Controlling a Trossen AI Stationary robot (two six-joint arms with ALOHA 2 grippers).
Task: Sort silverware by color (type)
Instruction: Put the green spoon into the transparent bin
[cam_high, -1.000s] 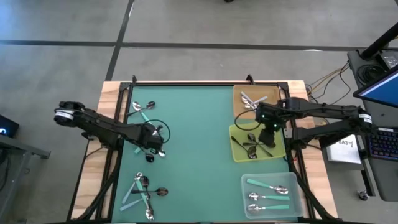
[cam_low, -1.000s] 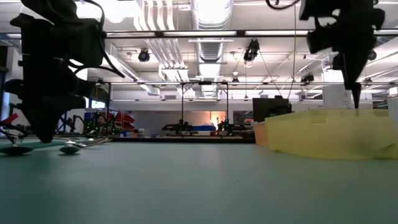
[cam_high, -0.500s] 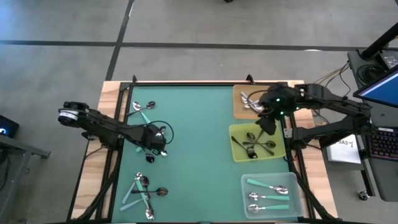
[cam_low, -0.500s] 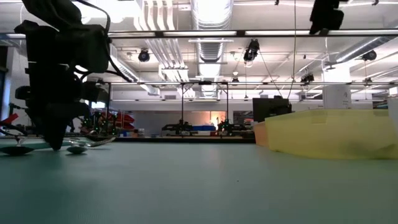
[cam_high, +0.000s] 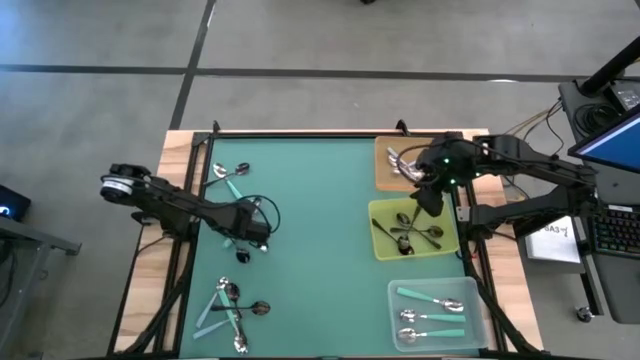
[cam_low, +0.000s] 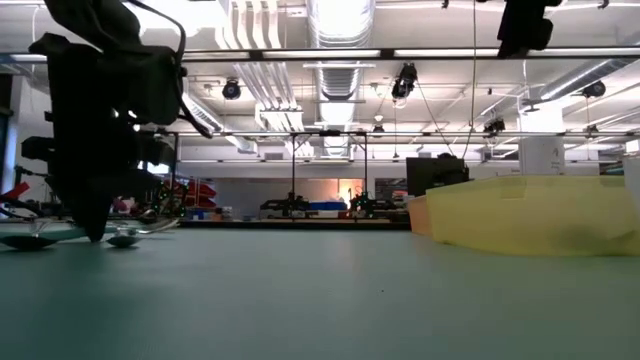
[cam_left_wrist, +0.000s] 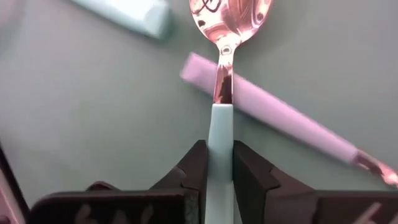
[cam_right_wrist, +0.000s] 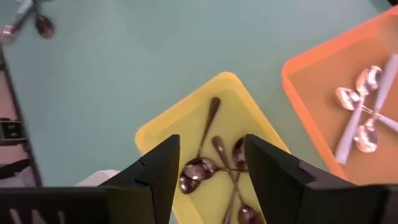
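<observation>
My left gripper (cam_high: 244, 242) points down at the table's left middle, shut on a teal-handled spoon (cam_left_wrist: 222, 81) that crosses another spoon (cam_left_wrist: 280, 118). More loose spoons lie at the far left (cam_high: 228, 176) and near left (cam_high: 232, 305). My right gripper (cam_right_wrist: 211, 155) hangs open and empty high above the yellow tray (cam_high: 382, 240), which holds dark spoons (cam_right_wrist: 208, 165). The orange tray (cam_high: 385, 150) holds silver spoons (cam_right_wrist: 360, 99). The clear tray (cam_high: 478, 325) holds teal-handled spoons (cam_high: 430, 312). My left gripper pinches the teal spoon's plastic handle (cam_left_wrist: 221, 146) between its two fingers (cam_left_wrist: 194, 171), a little behind where the metal neck enters it. The fingers come steeply from above and lie along the spoon. The spoon's neck lies over the other spoon's handle.
The three trays stand along the table's right side, orange farthest, clear nearest. A bare stretch of green mat (cam_high: 320, 230) lies between the arms. Wooden edging (cam_high: 150, 260) and dark frame rails border the mat. In the low view the yellow tray's wall (cam_low: 520, 215) rises at right.
My right gripper has risen straight up out of the yellow tray and now hangs high above it, tipped less steeply downward. The dark spoons stay in the tray.
</observation>
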